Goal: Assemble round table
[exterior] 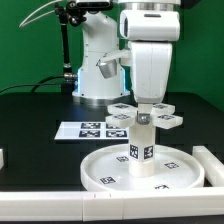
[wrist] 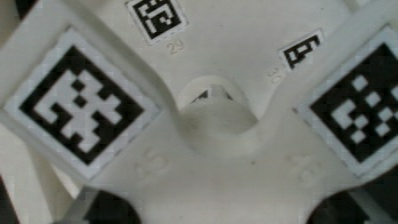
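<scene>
1. We are seeing the large rimmed round disc lying flat on the black table, near the front of the exterior view.
2. Inside its raised rim the disc is carrying the short thick cylinder post, which is standing upright at about the disc's middle and showing black square tags on its side.
3. The cross-shaped foot is sitting level over the top of the post, its tagged arms spreading outward; whether it is fully seated on the post we cannot tell.
4. The gripper is hanging straight down over the foot's centre, and its jaws are standing about half open, most likely grasping the foot.
5. In the wrist view the foot is filling the frame, with large tags on two arms and smaller tags farther off.
6. The marker board is lying flat on the table behind the disc, towards the exterior view's left.
7. A white border rail is lying just beside the disc at the exterior view's right.
</scene>
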You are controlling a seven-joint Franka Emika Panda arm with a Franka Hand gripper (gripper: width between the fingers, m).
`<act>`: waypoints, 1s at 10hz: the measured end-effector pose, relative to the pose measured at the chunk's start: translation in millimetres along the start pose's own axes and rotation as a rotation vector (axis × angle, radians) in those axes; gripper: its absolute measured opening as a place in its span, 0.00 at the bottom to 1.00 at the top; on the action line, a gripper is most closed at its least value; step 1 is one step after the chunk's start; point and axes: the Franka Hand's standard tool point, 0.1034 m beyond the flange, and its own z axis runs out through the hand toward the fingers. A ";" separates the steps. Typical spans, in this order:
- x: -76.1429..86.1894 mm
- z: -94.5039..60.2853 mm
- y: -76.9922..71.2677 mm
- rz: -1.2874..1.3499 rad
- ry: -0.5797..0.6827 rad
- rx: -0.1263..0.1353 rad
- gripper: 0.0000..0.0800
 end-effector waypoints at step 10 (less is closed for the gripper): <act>-0.8 -0.1 0.2 0.587 0.007 0.005 0.56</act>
